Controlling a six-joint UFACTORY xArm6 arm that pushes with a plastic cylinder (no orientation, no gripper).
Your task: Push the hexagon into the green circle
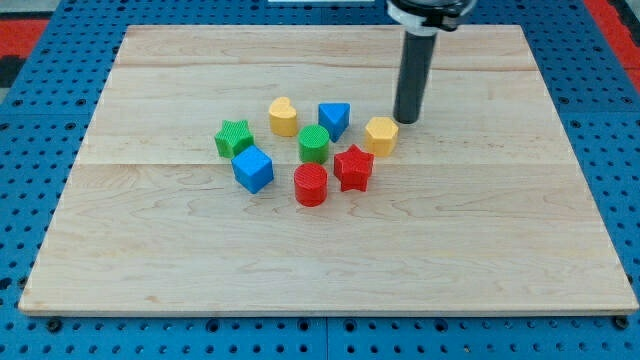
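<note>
A: What does the yellow hexagon [381, 134] look like, and where does it sit?

B: A small six-sided block with a flat top, at the right edge of the cluster on the wooden board [500, 250], just above the red star [353, 167]. The green circle [313, 143] lies to its left, with the blue triangle [334, 119] between and above them.

A: And the arm?

B: It carries no gripper, only a rod; the tip [406, 120] rests just up and to the right of the hexagon, close by it.
</note>
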